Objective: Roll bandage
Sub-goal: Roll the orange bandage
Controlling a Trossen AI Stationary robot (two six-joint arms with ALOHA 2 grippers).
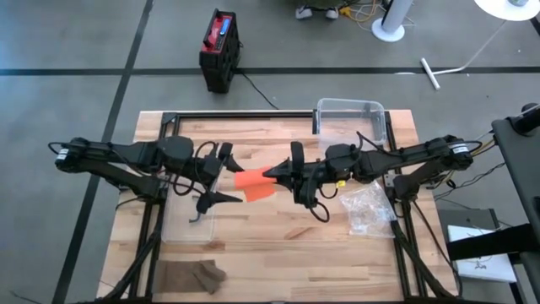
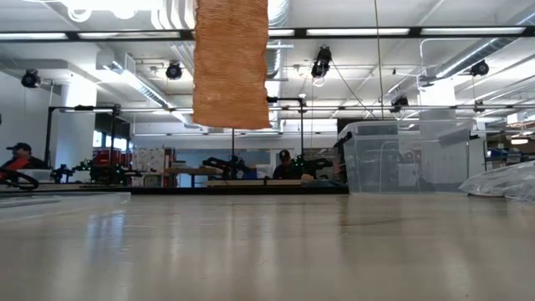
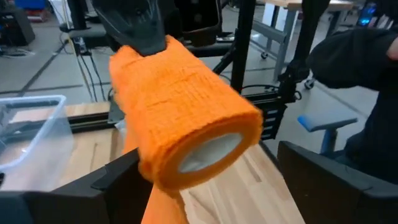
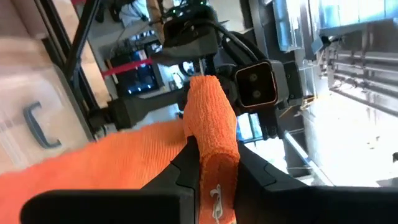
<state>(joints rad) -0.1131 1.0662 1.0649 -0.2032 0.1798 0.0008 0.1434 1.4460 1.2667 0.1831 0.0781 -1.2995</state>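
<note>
An orange bandage roll [image 3: 186, 118] with a white core is held in the air above the middle of the table by my right gripper [image 1: 283, 173], which is shut on it. A loose tail [image 2: 230, 67] hangs from the roll, its lower end clear of the table. My left gripper [image 1: 221, 177] reaches in from the left and stands open. Its two fingers [image 3: 115, 180] flank the roll's free end, and I cannot tell whether they touch it. My right gripper pinches the roll's right-hand end [image 4: 211, 146] between its two fingers. The fingers come level from the table's right and lie along the roll. The roll is lifted clear and sticks out level toward the left gripper, its tail [image 4: 93, 165] hanging slack below.
A clear plastic bin [image 1: 350, 114] stands at the table's far right, with a crumpled plastic bag [image 1: 367, 207] nearer on the right. A clear tray [image 1: 190, 224] lies under the left arm, and a brown cloth [image 1: 192, 274] lies near the front edge.
</note>
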